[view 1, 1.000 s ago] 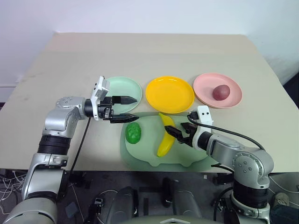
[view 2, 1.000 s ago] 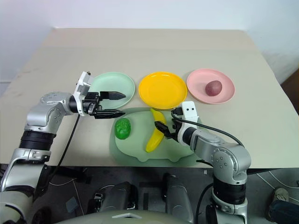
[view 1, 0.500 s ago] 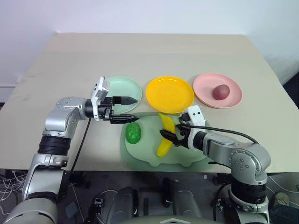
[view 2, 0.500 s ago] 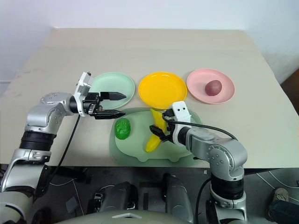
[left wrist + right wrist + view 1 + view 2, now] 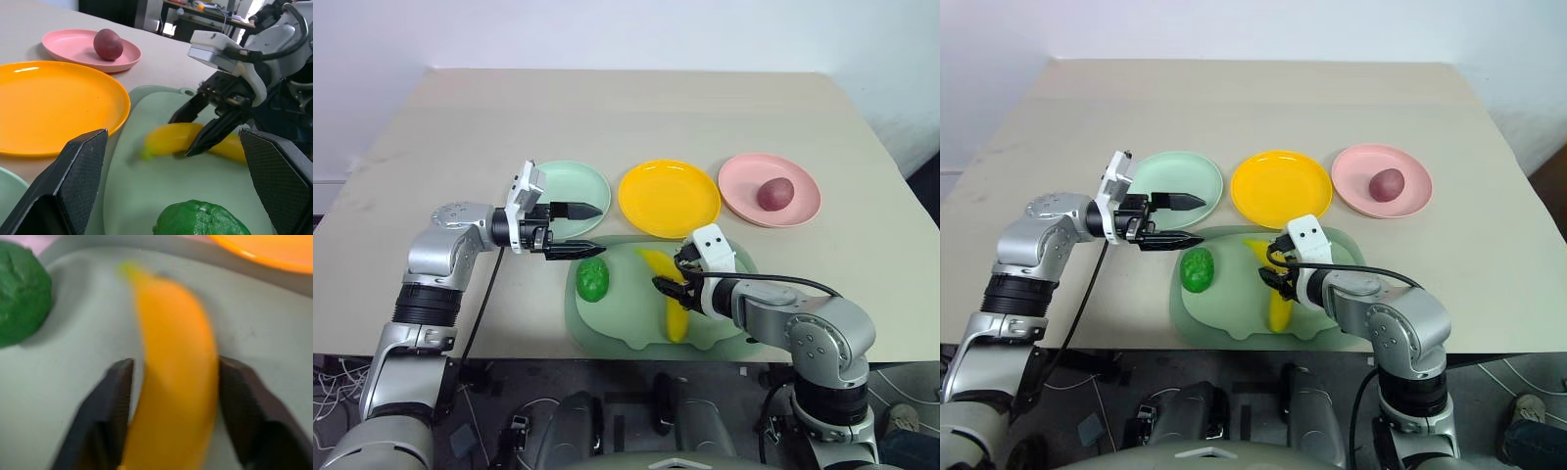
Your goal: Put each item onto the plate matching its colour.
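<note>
A curved yellow banana [image 5: 674, 319] lies on the pale green tray [image 5: 617, 318], and my right gripper [image 5: 667, 284] is closing on its middle, one finger [image 5: 110, 411] on each side. To its left on the tray sits the bumpy green item [image 5: 592, 280]. My left gripper [image 5: 598, 229] hovers open and empty just above and left of the green item, at the near edge of the mint plate [image 5: 570, 184]. That plate and the yellow plate [image 5: 669, 198] hold nothing. The dark red fruit [image 5: 776, 193] rests on the pink plate [image 5: 798, 211].
The three plates stand in a row across the middle of the beige table [image 5: 626, 108], with the tray in front of them near the table's front edge. Open tabletop lies behind the plates and on the left.
My right gripper has slid left over the banana and is closing on it. The banana has swung round on the tray. The left arm has stayed still.
</note>
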`<state>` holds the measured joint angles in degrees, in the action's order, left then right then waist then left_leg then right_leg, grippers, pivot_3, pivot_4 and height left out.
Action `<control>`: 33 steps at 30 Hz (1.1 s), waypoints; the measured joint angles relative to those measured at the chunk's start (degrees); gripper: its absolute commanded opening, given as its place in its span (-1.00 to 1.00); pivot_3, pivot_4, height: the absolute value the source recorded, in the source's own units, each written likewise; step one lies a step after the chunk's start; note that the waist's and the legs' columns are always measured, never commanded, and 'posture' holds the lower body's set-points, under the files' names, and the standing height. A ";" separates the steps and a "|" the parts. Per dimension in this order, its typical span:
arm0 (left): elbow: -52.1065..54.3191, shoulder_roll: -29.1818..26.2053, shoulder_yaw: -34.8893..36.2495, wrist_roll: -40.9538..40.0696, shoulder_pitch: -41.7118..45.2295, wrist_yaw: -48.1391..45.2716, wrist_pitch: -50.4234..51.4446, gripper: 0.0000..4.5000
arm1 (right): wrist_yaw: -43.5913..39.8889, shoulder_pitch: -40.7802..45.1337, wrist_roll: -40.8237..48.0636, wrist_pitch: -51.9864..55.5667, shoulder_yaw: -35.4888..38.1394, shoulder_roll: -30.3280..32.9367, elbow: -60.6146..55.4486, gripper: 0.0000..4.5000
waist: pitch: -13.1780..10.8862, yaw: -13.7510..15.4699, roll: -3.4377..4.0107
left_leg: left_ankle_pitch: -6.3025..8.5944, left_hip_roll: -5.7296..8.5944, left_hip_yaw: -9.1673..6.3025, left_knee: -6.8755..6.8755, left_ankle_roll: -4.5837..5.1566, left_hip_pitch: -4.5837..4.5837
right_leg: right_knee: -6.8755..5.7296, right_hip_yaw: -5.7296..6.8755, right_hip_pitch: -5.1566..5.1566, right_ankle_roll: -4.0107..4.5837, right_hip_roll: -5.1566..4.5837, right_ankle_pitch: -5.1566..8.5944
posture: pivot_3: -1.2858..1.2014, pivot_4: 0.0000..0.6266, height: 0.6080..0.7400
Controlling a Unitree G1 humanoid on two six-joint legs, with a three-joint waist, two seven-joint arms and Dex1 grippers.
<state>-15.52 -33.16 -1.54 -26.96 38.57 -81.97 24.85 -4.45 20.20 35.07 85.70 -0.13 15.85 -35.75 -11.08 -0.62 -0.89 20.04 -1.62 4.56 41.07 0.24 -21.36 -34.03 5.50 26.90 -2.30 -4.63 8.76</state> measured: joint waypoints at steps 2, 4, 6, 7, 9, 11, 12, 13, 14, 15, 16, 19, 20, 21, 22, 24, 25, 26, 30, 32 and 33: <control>0.00 0.00 0.00 0.05 0.00 0.00 0.00 1.00 | -1.43 -0.03 -0.08 -0.46 -0.28 1.49 -0.02 -0.23 | 0.00 0.02 0.00 | 0.00 0.00 0.00 0.00 0.00 0.00 | 0.01 0.00 0.00 0.00 0.00 0.00 | 0.03 -0.52 1.00; 0.00 0.00 0.00 0.06 0.00 -0.02 0.00 1.00 | -2.74 -0.32 -0.29 -1.61 -0.97 3.11 -0.26 -0.23 | 0.00 0.01 0.00 | 0.00 0.00 -0.01 0.00 0.00 0.00 | 0.02 0.00 0.00 0.00 0.00 0.00 | 0.03 -0.52 1.00; 0.00 0.00 0.00 0.06 0.00 -0.05 0.00 1.00 | -4.02 -0.59 -0.34 -2.35 -1.13 4.08 -0.31 -0.23 | 0.00 0.01 0.00 | 0.00 0.00 0.00 0.00 0.01 0.00 | 0.02 0.00 0.00 0.00 0.00 0.00 | 0.03 -0.52 1.00; -0.01 0.02 0.00 0.06 0.01 -0.07 -0.01 1.00 | -5.06 -0.73 -0.33 -2.89 -1.26 4.80 -0.32 -0.23 | 0.00 0.02 0.00 | 0.00 0.00 0.00 0.00 0.01 0.00 | 0.02 0.00 0.00 0.00 0.00 0.00 | 0.03 -0.52 1.00; -0.03 0.02 0.00 0.06 0.00 -0.08 -0.01 1.00 | -7.75 -1.18 0.10 -4.42 -1.18 7.17 -0.32 -0.23 | 0.00 0.06 0.00 | 0.01 0.00 0.00 0.00 0.02 -0.01 | 0.03 0.00 0.00 -0.01 0.00 0.00 | 0.03 -0.52 1.00; -0.03 0.05 0.02 0.04 0.02 -0.11 0.01 1.00 | -11.46 -1.51 2.15 -5.34 0.96 8.15 -0.25 -0.23 | 0.00 0.02 0.00 | 0.01 0.00 0.00 0.00 0.02 -0.01 | 0.04 0.00 0.00 -0.01 0.00 0.00 | 0.03 -0.52 1.00; -0.08 0.05 0.01 0.04 0.02 -0.12 0.01 1.00 | -13.43 -1.52 3.47 -6.55 2.15 8.14 -0.17 -0.23 | 0.00 0.02 0.00 | 0.01 0.00 -0.01 0.00 0.02 -0.01 | 0.05 0.00 0.00 -0.01 0.01 0.01 | 0.03 -0.52 1.00; -0.09 0.05 0.02 0.04 0.02 -0.15 0.02 1.00 | -17.41 -1.27 6.30 -9.29 4.48 8.16 -0.13 -0.23 | 0.00 0.02 -0.01 | 0.01 -0.01 -0.02 -0.01 0.02 0.00 | 0.05 0.00 0.00 -0.01 0.02 0.01 | 0.03 -0.52 1.00; -0.10 0.05 0.01 0.04 0.03 -0.15 0.02 1.00 | -18.98 -0.81 7.33 -10.60 5.54 8.16 -0.13 -0.23 | 0.00 -0.01 -0.01 | 0.02 -0.01 -0.02 -0.01 0.02 0.00 | 0.04 0.00 0.00 -0.01 0.02 0.01 | 0.03 -0.52 1.00; -0.11 0.05 0.02 0.05 0.03 -0.16 0.01 1.00 | -20.93 -0.52 8.56 -12.50 6.53 8.06 0.57 -0.23 | 0.00 -0.01 -0.01 | 0.01 -0.01 -0.01 -0.01 0.03 0.00 | 0.04 0.01 0.00 -0.01 0.03 0.01 | 0.03 -0.52 1.00; -0.13 0.05 0.02 0.05 0.03 -0.17 0.01 1.00 | -22.61 -0.08 9.61 -14.22 7.56 7.57 1.47 -0.23 | -0.01 0.00 -0.01 | 0.01 -0.01 -0.01 -0.01 0.03 0.00 | 0.04 0.01 0.00 -0.01 0.03 0.01 | 0.03 -0.52 1.00; -0.15 0.14 0.01 0.04 0.03 -0.17 0.02 1.00 | -24.26 3.28 12.53 -18.69 10.84 4.95 6.36 -0.23 | -0.01 -0.01 0.00 | 0.01 -0.01 0.01 -0.01 0.02 0.00 | 0.03 0.00 0.00 -0.01 0.02 0.00 | 0.03 -0.52 1.00; -0.17 0.12 0.02 0.05 0.03 -0.16 0.02 1.00 | -23.92 4.22 12.45 -19.68 11.04 4.87 7.49 -0.23 | -0.01 -0.02 0.00 | 0.01 -0.01 0.00 -0.01 0.02 0.00 | 0.02 0.01 0.00 -0.01 0.03 0.00 | 0.03 -0.52 1.00; -0.26 0.08 0.03 0.06 0.01 -0.15 0.02 1.00 | -22.32 6.02 11.98 -21.07 11.63 3.74 10.26 -0.23 | -0.01 -0.02 -0.01 | 0.01 -0.01 0.01 0.00 0.02 0.00 | 0.02 0.01 0.00 -0.01 0.02 0.00 | 0.03 -0.52 1.00; -0.27 0.15 0.01 0.06 0.02 -0.14 0.02 1.00 | -20.60 7.52 11.13 -22.44 12.38 2.25 12.72 -0.23 | -0.01 -0.02 0.00 | 0.01 0.00 0.03 0.00 0.02 0.00 | 0.02 0.01 0.00 -0.01 0.01 0.00 | 0.03 -0.52 1.00; -0.31 0.15 0.02 0.06 0.01 -0.13 0.03 1.00 | -16.59 10.82 8.90 -24.54 12.92 0.53 18.85 -0.23 | -0.01 0.00 0.00 | 0.01 0.00 0.03 0.00 0.02 -0.01 | 0.00 0.01 0.01 0.00 0.01 0.00 | 0.03 -0.52 1.00; -0.38 0.09 0.06 0.07 0.01 -0.10 0.04 1.00 | -14.64 12.25 8.07 -25.24 13.57 -0.36 21.98 -0.23 | -0.01 0.01 0.00 | 0.01 0.00 0.03 -0.01 0.02 -0.02 | 0.01 0.02 0.01 0.00 0.01 0.00 | 0.03 -0.52 1.00; -0.38 0.10 0.05 0.07 0.01 -0.10 0.04 1.00 | -13.52 13.17 7.49 -26.00 14.11 -0.98 24.34 -0.23 | -0.02 0.02 0.01 | 0.01 0.00 0.03 -0.01 0.01 -0.03 | 0.00 0.02 0.01 0.00 0.00 0.00 | 0.03 -0.52 1.00; -0.35 0.06 0.07 0.07 0.00 -0.03 0.10 1.00 | -10.45 15.69 5.25 -27.35 13.96 -1.60 29.86 -0.23 | -0.02 -0.10 0.02 | 0.01 0.00 0.05 -0.02 0.02 -0.05 | 0.02 0.01 0.04 -0.01 -0.01 -0.01 | 0.03 -0.52 1.00; -0.29 0.04 0.07 0.06 0.00 0.01 0.58 1.00 | -9.34 17.32 3.98 -29.21 14.00 -2.65 32.62 -0.23 | -0.02 -0.15 0.02 | 0.01 -0.01 0.04 -0.02 0.02 -0.03 | 0.00 0.01 0.04 -0.01 0.00 -0.01 | 0.03 -0.52 1.00; -0.28 0.03 0.08 0.06 -0.02 0.04 0.65 1.00 | -9.34 17.76 4.01 -29.49 14.17 -3.24 33.38 -0.23 | -0.02 -0.17 0.02 | 0.01 -0.02 0.04 -0.03 0.02 -0.02 | -0.01 0.01 0.04 -0.01 0.02 0.00 | 0.03 -0.52 1.00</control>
<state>-15.80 -33.13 -1.46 -26.89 38.55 -81.92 25.50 -13.79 37.96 39.08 56.21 14.03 12.60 -2.37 -11.10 -0.78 -0.87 20.05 -1.64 4.60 41.04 0.27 -21.39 -34.04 5.51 26.94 -2.30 -4.62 8.75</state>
